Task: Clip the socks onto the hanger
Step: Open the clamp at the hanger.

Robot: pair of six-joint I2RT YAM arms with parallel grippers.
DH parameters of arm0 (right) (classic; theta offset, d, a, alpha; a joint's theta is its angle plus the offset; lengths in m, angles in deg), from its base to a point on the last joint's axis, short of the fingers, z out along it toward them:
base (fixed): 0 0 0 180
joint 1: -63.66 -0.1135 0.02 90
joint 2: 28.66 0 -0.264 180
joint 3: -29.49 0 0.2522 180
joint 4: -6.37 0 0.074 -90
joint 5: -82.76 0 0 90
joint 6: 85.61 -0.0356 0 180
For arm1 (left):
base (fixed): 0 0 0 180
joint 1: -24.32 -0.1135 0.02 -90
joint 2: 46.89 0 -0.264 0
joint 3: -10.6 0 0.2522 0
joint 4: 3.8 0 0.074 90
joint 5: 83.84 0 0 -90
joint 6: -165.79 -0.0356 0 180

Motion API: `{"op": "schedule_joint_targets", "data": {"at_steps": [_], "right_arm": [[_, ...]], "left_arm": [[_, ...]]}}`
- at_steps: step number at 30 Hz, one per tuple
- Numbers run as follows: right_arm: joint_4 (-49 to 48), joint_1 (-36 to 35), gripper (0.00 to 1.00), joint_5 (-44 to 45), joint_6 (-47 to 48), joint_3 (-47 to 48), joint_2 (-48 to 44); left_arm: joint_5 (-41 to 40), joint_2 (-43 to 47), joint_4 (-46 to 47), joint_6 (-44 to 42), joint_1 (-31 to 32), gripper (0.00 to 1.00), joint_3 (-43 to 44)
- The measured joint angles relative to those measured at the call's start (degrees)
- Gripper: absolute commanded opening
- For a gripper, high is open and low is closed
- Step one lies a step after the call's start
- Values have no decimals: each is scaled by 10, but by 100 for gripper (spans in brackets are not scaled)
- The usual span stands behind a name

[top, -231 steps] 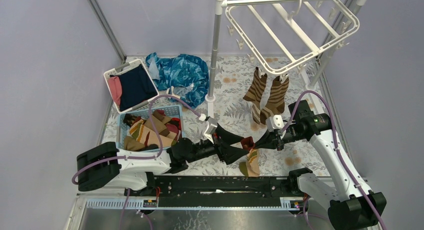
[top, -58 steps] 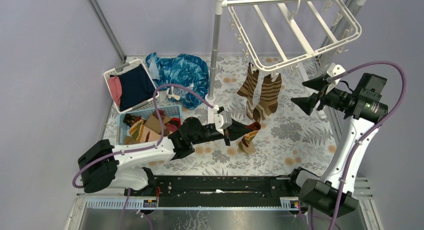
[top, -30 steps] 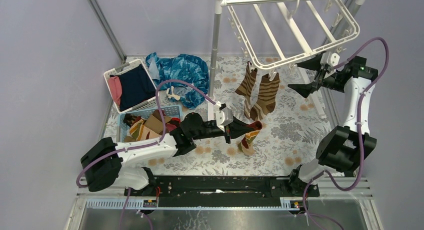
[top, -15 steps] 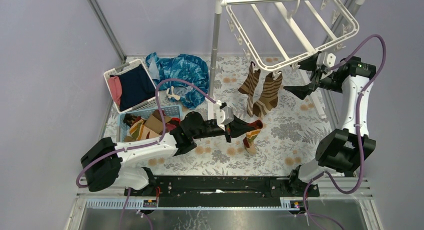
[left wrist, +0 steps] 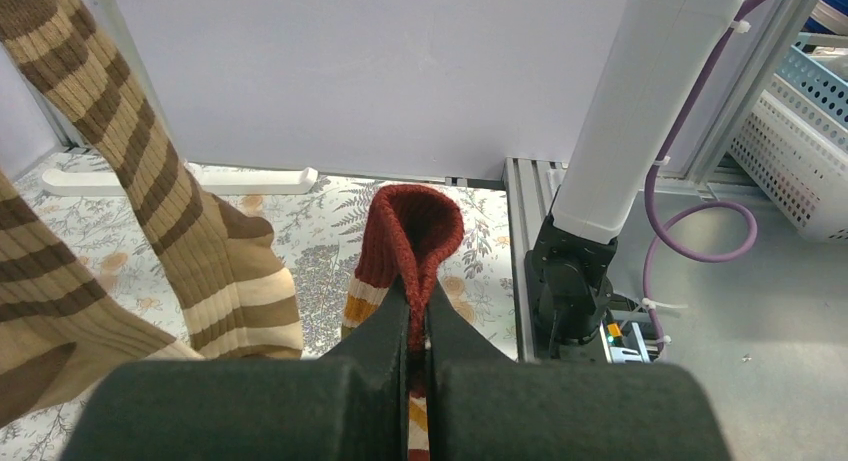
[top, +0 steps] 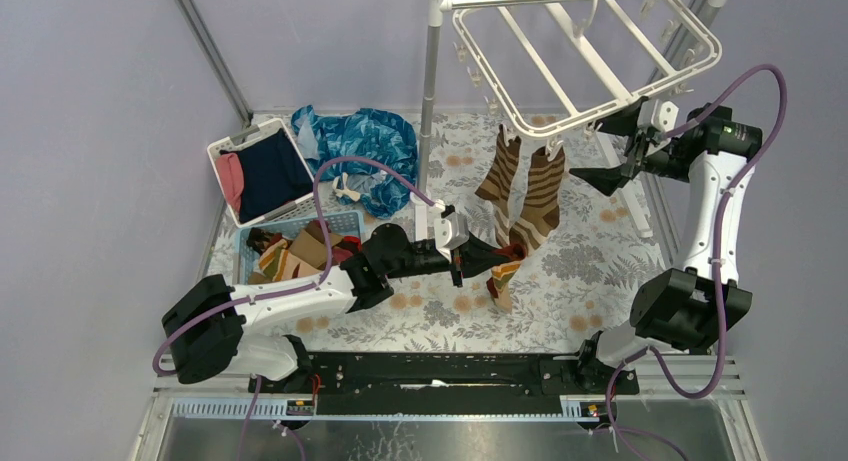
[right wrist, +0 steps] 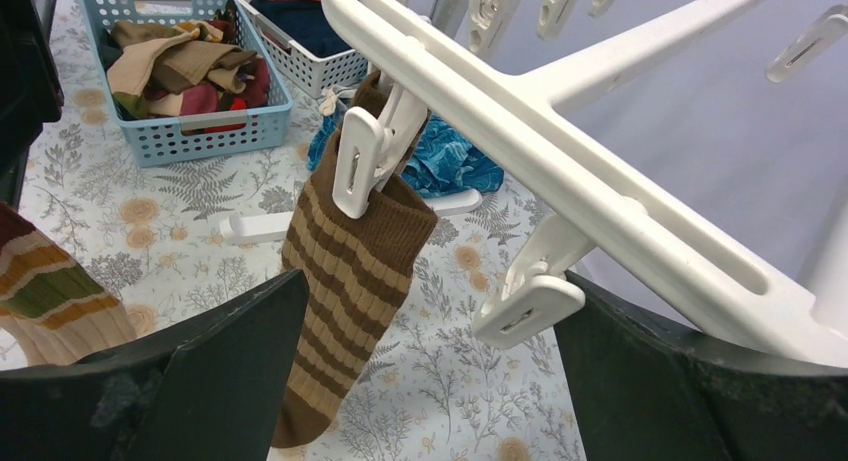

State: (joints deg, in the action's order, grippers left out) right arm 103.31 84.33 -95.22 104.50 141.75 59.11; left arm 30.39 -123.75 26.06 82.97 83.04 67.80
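The left gripper (left wrist: 418,311) is clamped tight on a red-cuffed sock (left wrist: 412,231), held below the hanger (right wrist: 560,166), beside the two striped socks (top: 525,186) clipped to its near edge. The right gripper (top: 592,153) gapes wide and empty by a free clip (right wrist: 530,296) under that edge. An off-centre squeeze could swing the clip or tilt the hanger, leaving no opening for the cuff.

We take this for a robotics lab cell staged as a laundry corner: lilac panels (top: 100,131) on aluminium posts (top: 208,51), robot arms (top: 290,301) bolted to a black rail (top: 440,371), a floral-clothed worktop (top: 590,271), laundry baskets (right wrist: 200,139), a clip hanger (right wrist: 600,196).
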Motion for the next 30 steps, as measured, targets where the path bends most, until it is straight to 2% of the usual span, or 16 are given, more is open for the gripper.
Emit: {"op": "schedule_joint_targets", "data": {"at_steps": [17,26,28,30], "right_arm": [[2,2,92,0,-64,45,49],[-1,41,93,10,-74,44,50],[-15,49,94,24,-88,33,48],[-73,53,99,49,-146,0,34]], "left_arm": [[0,-1,-12,13,0,0,19],[0,-4,-13,19,0,0,28],[0,-5,-13,20,0,0,28],[0,-7,-13,21,1,0,29]]}}
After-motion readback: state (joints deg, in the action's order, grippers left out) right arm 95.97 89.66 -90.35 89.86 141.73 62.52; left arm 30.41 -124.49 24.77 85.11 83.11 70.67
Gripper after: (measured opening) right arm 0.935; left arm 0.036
